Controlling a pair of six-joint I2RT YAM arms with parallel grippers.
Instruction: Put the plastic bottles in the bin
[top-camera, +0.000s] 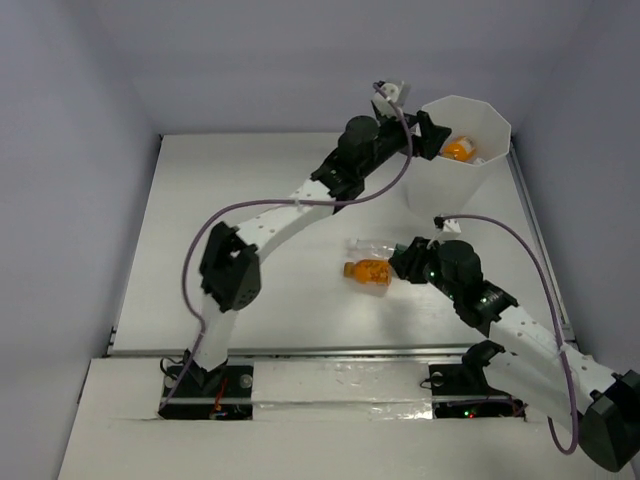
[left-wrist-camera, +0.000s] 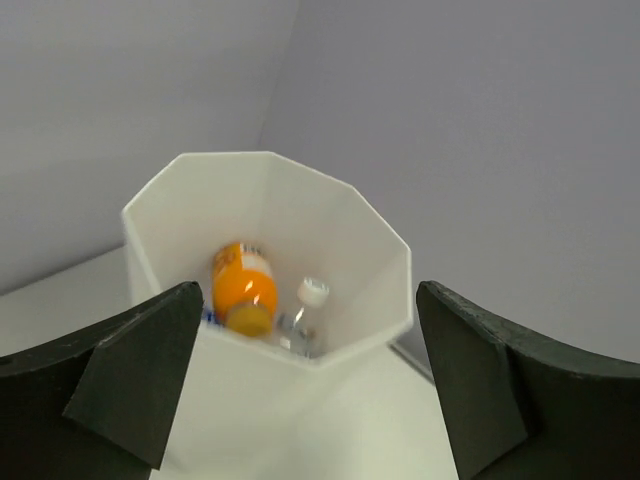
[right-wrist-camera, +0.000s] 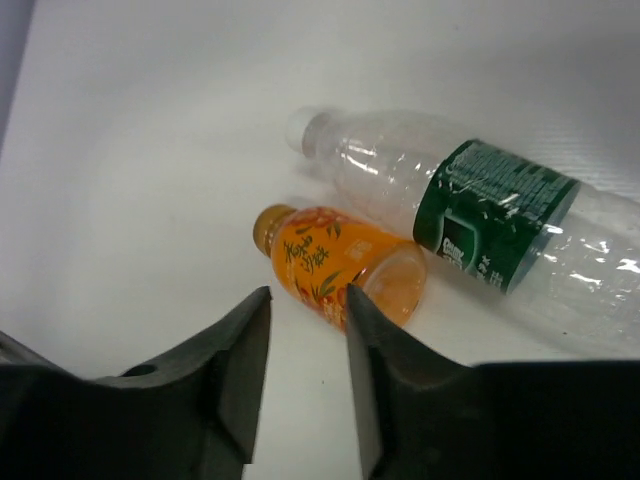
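The white bin (top-camera: 480, 172) stands at the back right. Inside it lie an orange bottle (left-wrist-camera: 243, 288) and a clear bottle with a white cap (left-wrist-camera: 305, 312); the orange one also shows from above (top-camera: 459, 150). My left gripper (top-camera: 428, 136) is open and empty at the bin's near-left rim (left-wrist-camera: 300, 355). On the table lie an orange bottle (top-camera: 367, 271) and a clear bottle with a green label (top-camera: 376, 246). In the right wrist view the orange bottle (right-wrist-camera: 340, 262) lies just ahead of my right gripper (right-wrist-camera: 305, 325), which is partly open and empty, with the green-label bottle (right-wrist-camera: 480, 215) behind.
The white table (top-camera: 250, 200) is bounded by grey walls at the back and sides. Purple cables loop off both arms.
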